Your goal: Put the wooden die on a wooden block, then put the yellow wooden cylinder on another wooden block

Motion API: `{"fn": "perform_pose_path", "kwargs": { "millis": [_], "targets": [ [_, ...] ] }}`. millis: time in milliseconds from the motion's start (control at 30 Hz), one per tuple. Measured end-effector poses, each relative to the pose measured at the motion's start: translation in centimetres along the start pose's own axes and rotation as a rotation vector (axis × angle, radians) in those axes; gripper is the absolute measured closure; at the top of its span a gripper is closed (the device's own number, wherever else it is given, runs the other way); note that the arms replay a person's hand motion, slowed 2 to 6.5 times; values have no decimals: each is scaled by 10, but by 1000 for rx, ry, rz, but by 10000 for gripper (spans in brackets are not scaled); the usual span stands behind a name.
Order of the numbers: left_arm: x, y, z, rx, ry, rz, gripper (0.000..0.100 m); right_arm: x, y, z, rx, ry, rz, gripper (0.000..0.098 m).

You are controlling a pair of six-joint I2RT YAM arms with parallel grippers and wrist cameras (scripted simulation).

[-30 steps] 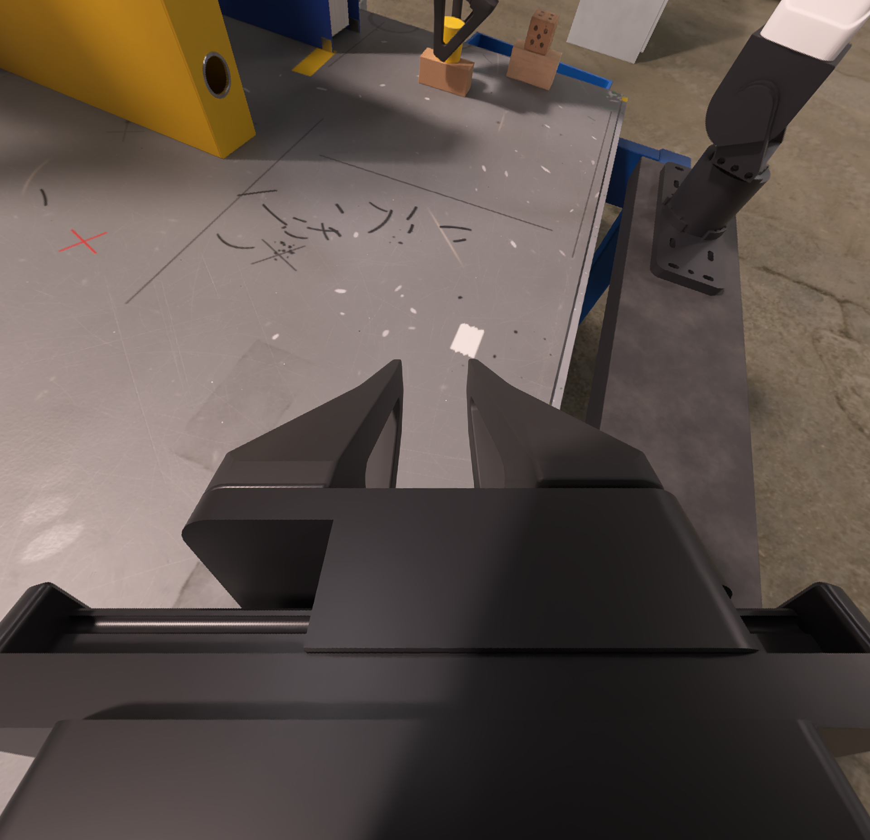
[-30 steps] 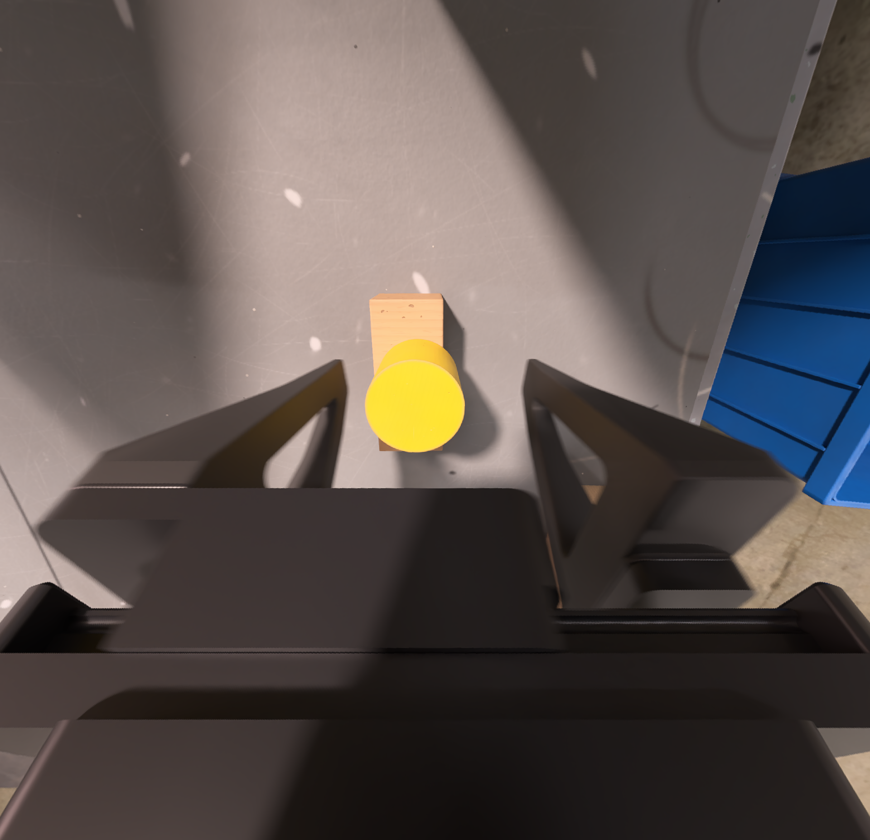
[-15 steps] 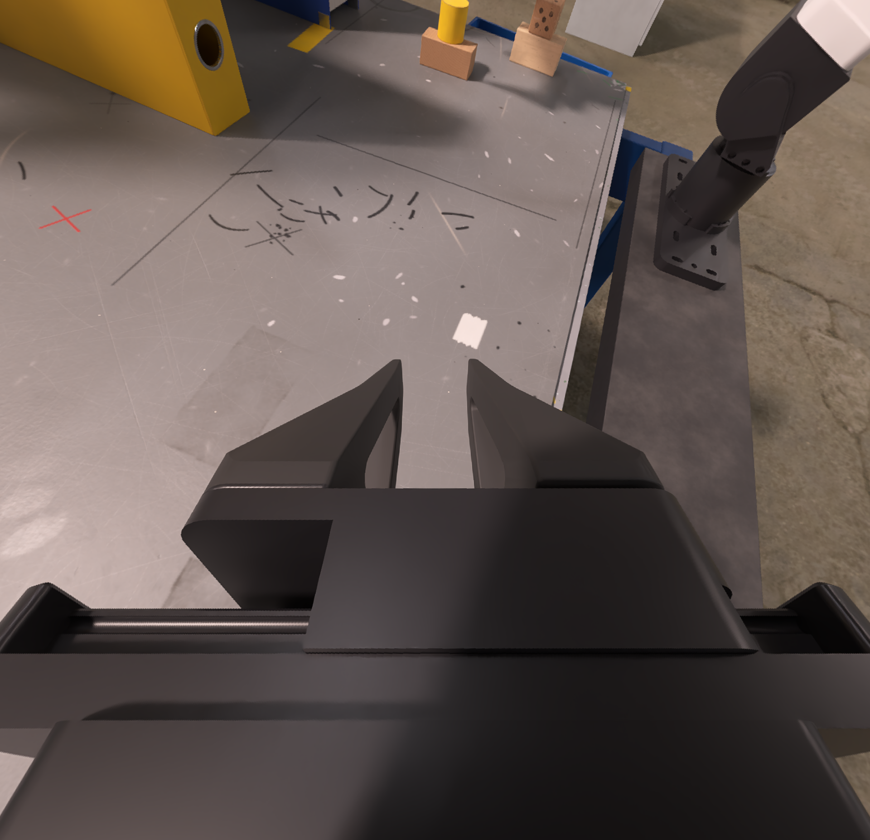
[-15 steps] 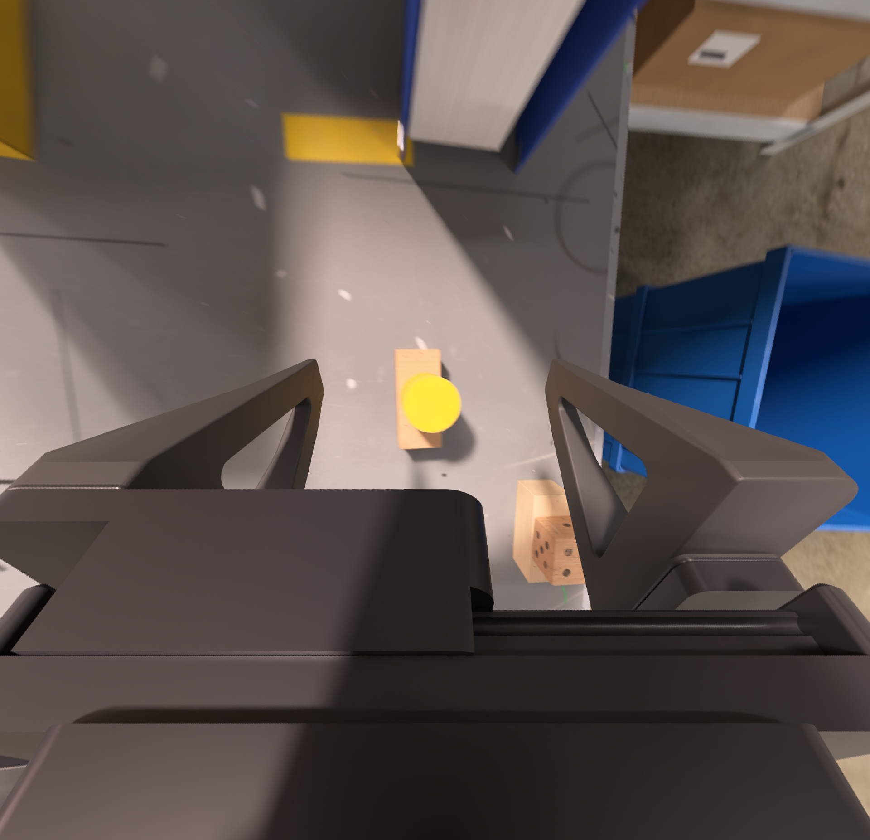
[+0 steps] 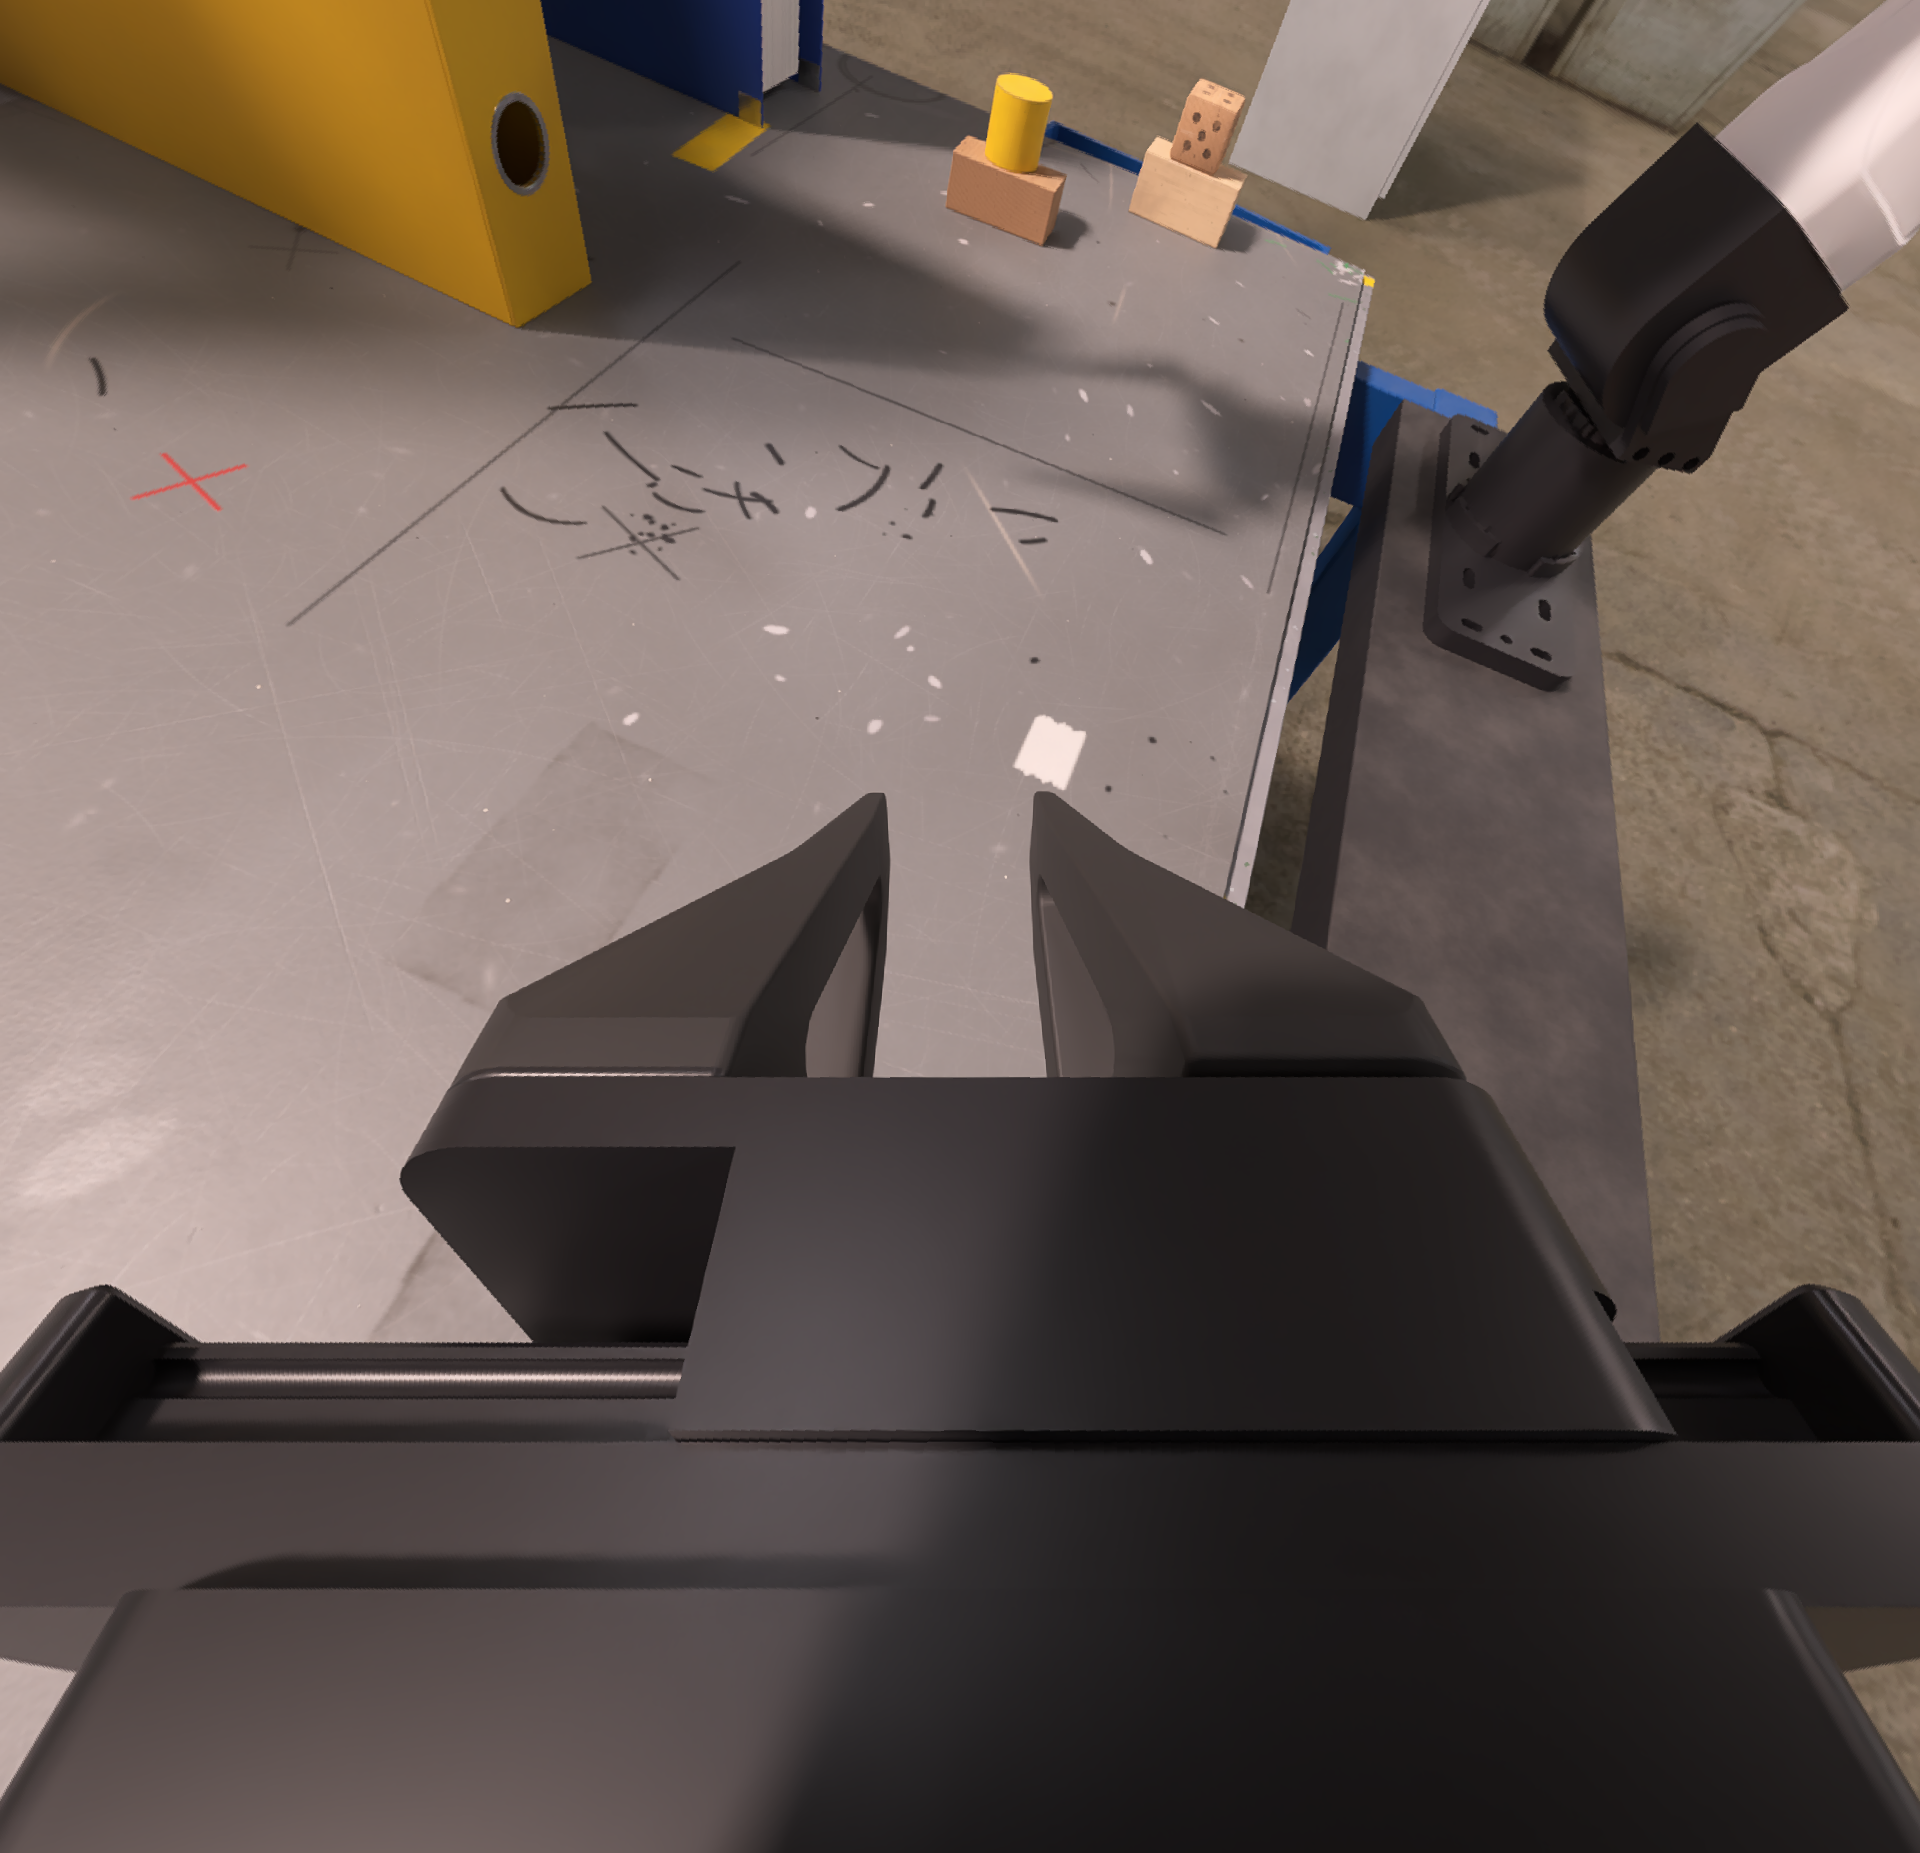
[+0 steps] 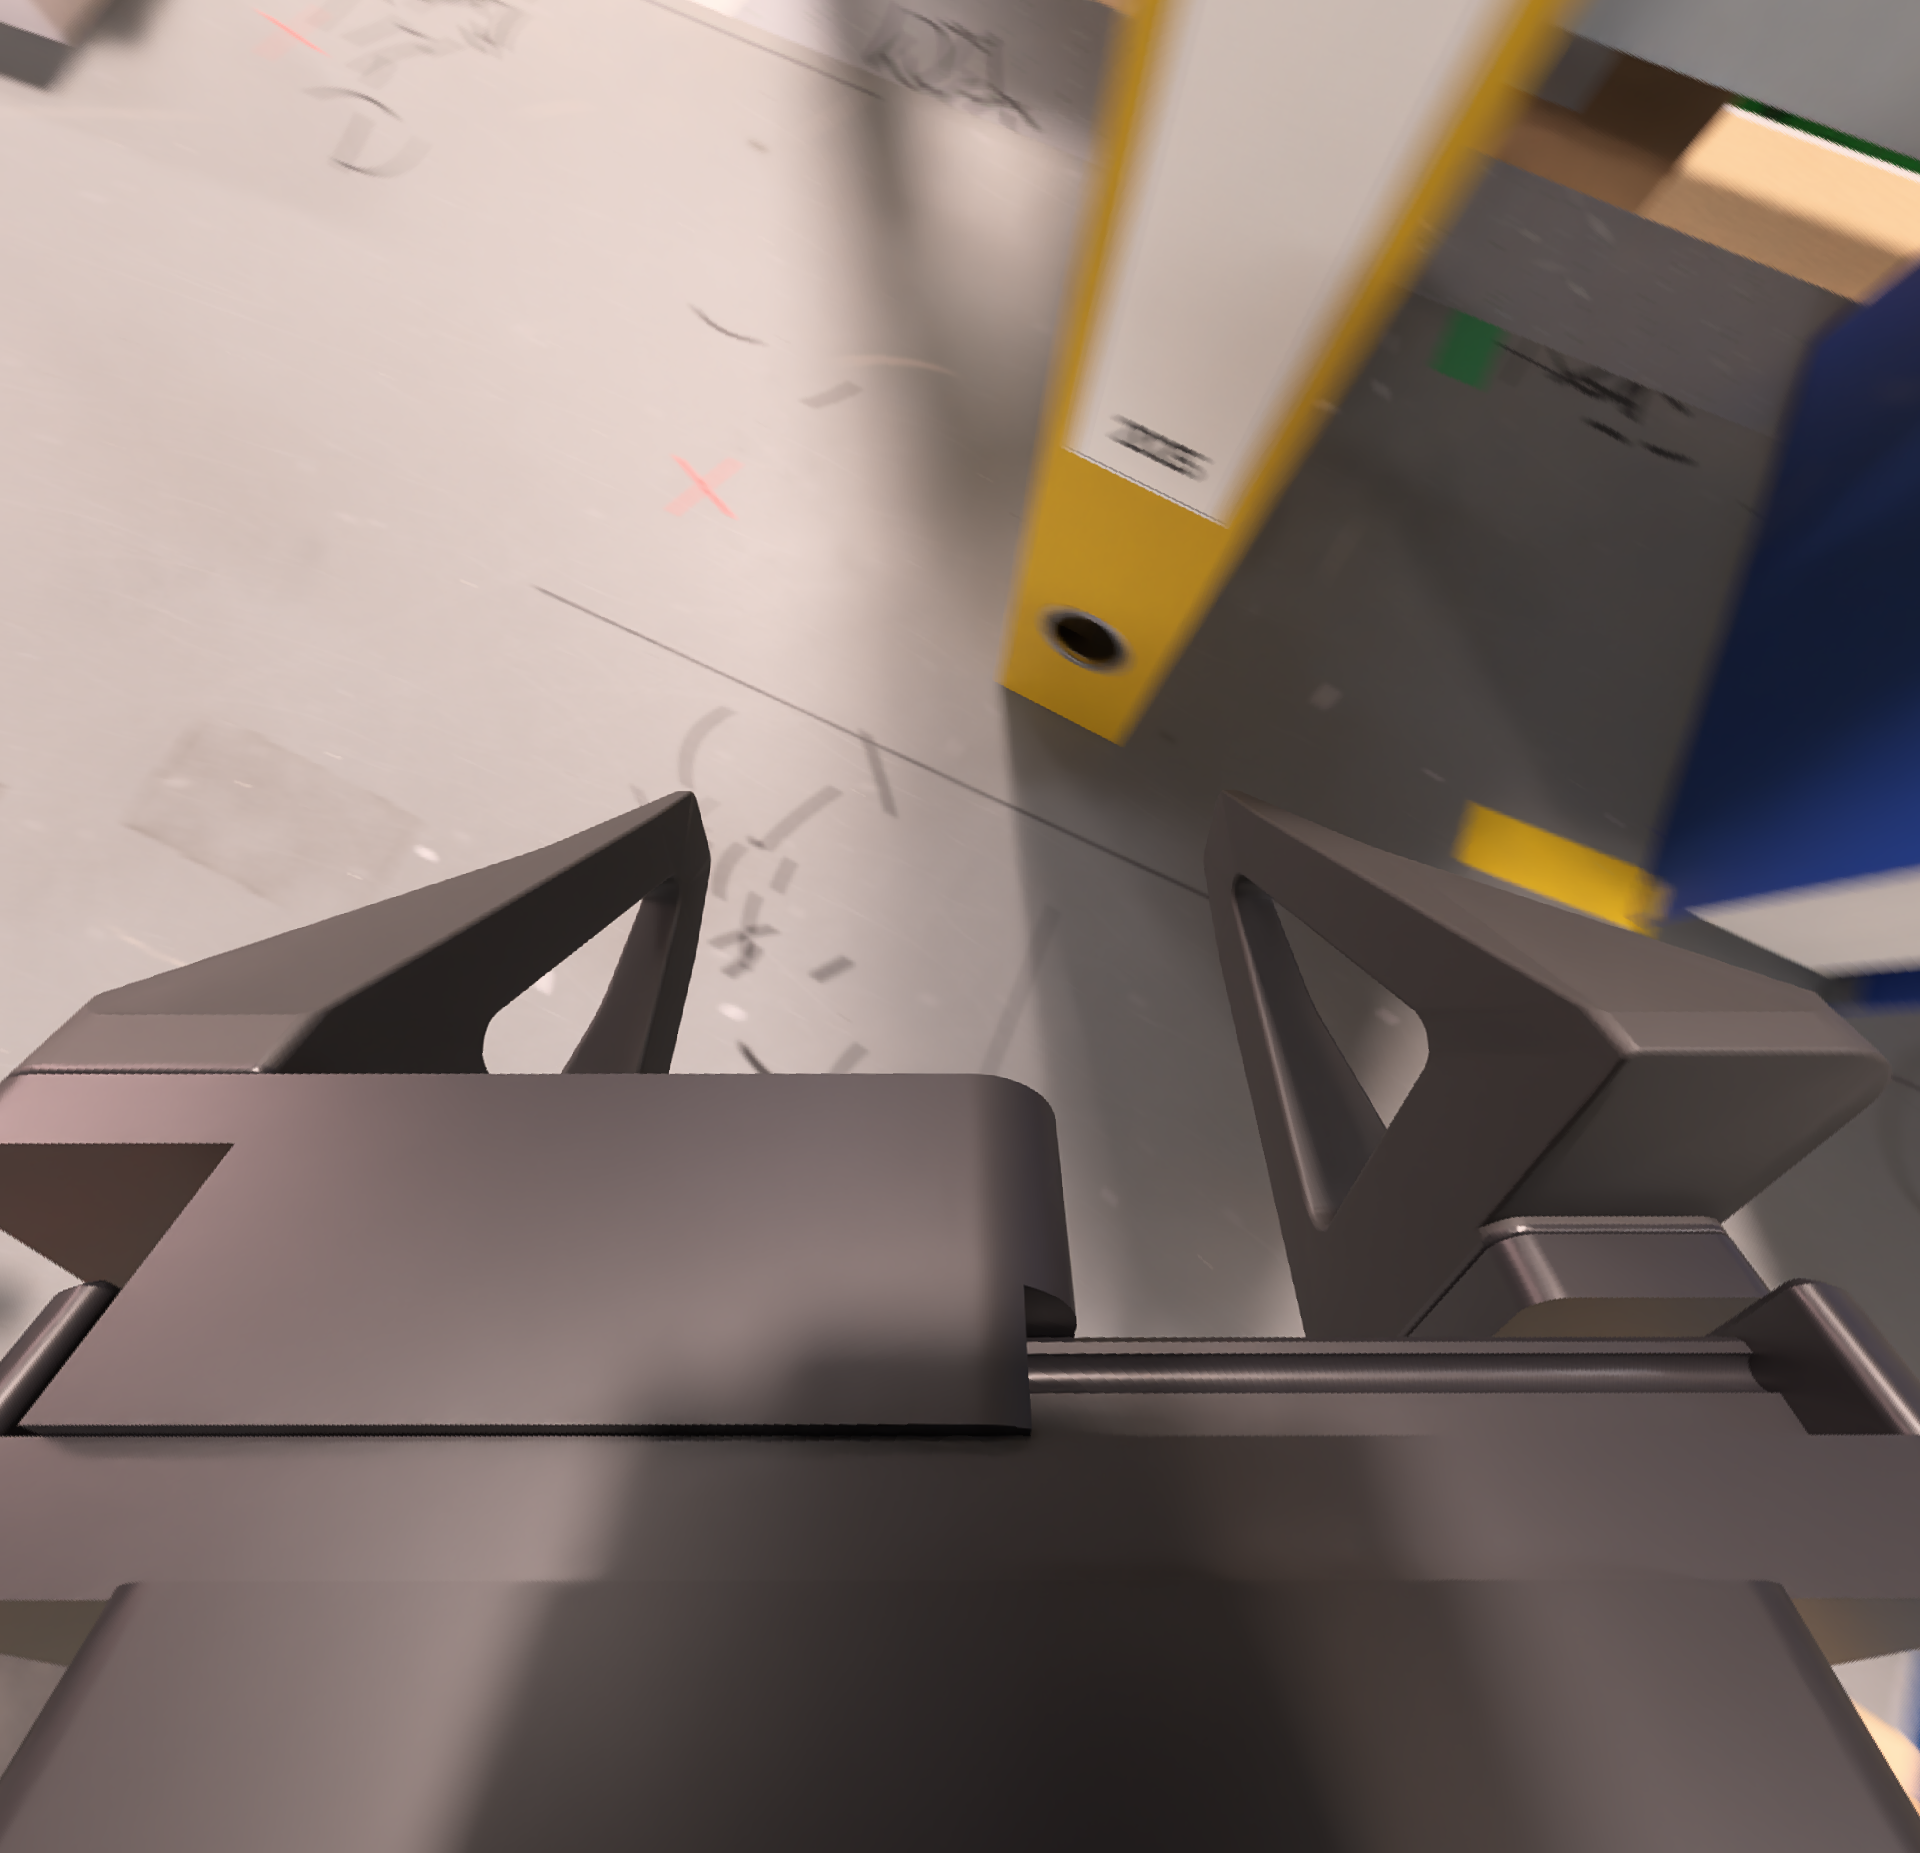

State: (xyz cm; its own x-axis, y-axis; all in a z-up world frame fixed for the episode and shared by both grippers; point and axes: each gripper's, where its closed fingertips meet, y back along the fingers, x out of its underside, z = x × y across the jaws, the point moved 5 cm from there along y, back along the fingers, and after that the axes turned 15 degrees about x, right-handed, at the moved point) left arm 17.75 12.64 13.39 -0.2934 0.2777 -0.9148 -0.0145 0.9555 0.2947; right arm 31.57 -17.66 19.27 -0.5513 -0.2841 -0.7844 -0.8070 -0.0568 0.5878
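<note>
In the left wrist view the yellow wooden cylinder [image 5: 1017,123] stands upright on a brown wooden block [image 5: 1004,192] at the far end of the grey table. Beside it the wooden die [image 5: 1206,125] sits on a paler wooden block [image 5: 1183,196] near the table's far right corner. My left gripper [image 5: 959,801] hovers over the near table, narrowly open and empty. My right gripper [image 6: 951,806] is wide open and empty; its view is blurred and shows none of the task objects. The right arm [image 5: 1662,338] rises at the right.
A yellow binder [image 5: 312,99] stands at the far left, also in the right wrist view [image 6: 1174,349]. A blue binder [image 5: 675,6] stands behind it. The table's right edge [image 5: 1299,577] borders a dark mount plate [image 5: 1475,868]. A blue bin [image 5: 1351,453] sits below the edge.
My right gripper let go of the yellow cylinder on its block, rose and swung away toward the binders. My left gripper stayed nearly still.
</note>
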Motion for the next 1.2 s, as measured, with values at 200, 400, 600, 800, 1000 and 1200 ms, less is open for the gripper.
{"fn": "perform_pose_path", "kwargs": {
  "millis": [200, 400, 600, 800, 1000, 1200],
  "targets": [
    [-1, 3, 0, -1, 1, -13, 771, -16, -32, 87, -121, -2, -94, 160],
    [-6, 9, -2, -4, -19, -35, 771, -30, -72, 158, -150, 23, -143, 218],
    [-8, 19, 0, -23, -26, -58, 771, -45, -106, 211, -176, -11, -139, 280],
    [-10, 33, 4, -49, -23, -88, 771, -56, -137, 246, -162, -36, -131, 339],
    [-13, 48, 7, -59, -20, -136, 772, -60, -162, 258, -87, -24, -124, 341],
    [-15, 59, 10, -58, -13, -181, 772, -67, -179, 258, 11, 31, -153, 340]
  ]
}}
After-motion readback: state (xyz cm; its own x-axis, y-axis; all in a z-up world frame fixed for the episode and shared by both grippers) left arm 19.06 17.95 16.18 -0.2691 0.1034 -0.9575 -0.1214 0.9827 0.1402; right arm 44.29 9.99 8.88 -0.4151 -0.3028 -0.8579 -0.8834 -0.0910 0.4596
